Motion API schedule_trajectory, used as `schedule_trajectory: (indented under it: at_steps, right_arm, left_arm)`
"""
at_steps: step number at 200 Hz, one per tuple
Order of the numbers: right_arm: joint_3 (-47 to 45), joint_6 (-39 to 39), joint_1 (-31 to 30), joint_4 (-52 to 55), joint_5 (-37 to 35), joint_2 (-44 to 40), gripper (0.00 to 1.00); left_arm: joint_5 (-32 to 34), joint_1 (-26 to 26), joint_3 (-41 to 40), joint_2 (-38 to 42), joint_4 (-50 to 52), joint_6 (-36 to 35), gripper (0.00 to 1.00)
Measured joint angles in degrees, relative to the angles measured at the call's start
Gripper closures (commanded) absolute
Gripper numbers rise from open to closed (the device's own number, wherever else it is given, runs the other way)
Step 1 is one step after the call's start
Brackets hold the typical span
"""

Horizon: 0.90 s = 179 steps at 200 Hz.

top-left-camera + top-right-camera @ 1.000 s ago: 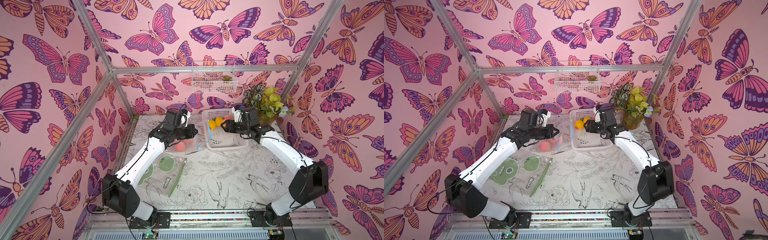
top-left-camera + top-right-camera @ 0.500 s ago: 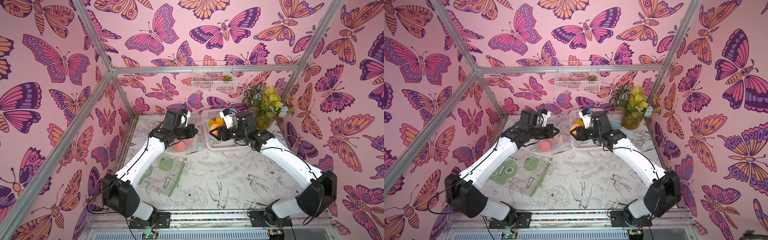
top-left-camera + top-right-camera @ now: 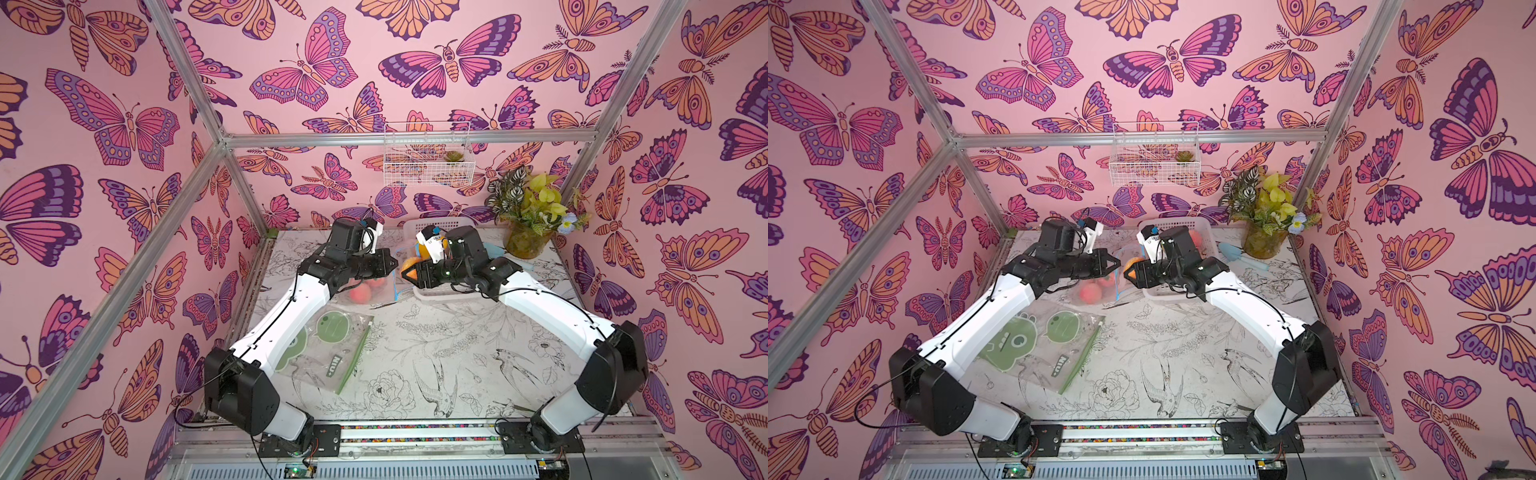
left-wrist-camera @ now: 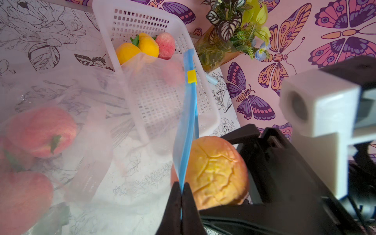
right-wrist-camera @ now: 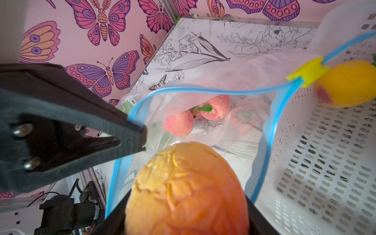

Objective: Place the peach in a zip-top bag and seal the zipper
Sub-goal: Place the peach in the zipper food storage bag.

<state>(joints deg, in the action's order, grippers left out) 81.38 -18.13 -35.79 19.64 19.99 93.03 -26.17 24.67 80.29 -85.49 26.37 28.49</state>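
A clear zip-top bag [image 3: 371, 286] with a blue zipper [image 4: 188, 114] and a yellow slider [image 4: 191, 76] stands with its mouth open beside the white basket [image 3: 440, 291]. My left gripper [image 4: 182, 184] is shut on the zipper's edge and holds the mouth up; it also shows in both top views [image 3: 390, 266] [image 3: 1116, 263]. My right gripper [image 5: 186, 213] is shut on an orange-yellow peach [image 5: 187, 183] [image 4: 215, 173], held right at the bag's mouth [image 3: 409, 266]. Pink peaches [image 5: 215, 106] lie inside the bag.
The basket's rim [image 4: 207, 122] holds yellow fruit [image 4: 142, 47] and a pink peach [image 4: 165, 45]. A second bag with green print [image 3: 328, 349] lies flat near the left arm. A plant vase [image 3: 525, 245] stands at the back right, and a wire basket [image 3: 428, 166] hangs on the wall.
My right arm has swung left from over the basket, carrying the peach to the bag's mouth. The left gripper has stayed in place on the zipper.
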Motion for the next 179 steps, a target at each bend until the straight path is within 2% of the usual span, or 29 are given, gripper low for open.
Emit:
schedule_trajectory:
  at_steps: [67,108,179]
  right_arm:
    - [3.7,0.2,-1.5,3.3,-5.9,2.6,0.31]
    - [3.8,0.2,-1.6,3.8,-6.5,2.7,0.21]
    - [3.1,0.2,-1.6,1.7,-6.5,1.5,0.19]
  left_arm:
    - [-1.0,0.0,0.0,0.0,0.0,-0.6,1.0]
    - [-1.1,0.0,0.0,0.0,0.0,-0.9,1.0]
    - [-1.1,0.0,-0.3,0.8,0.0,-1.5,1.0]
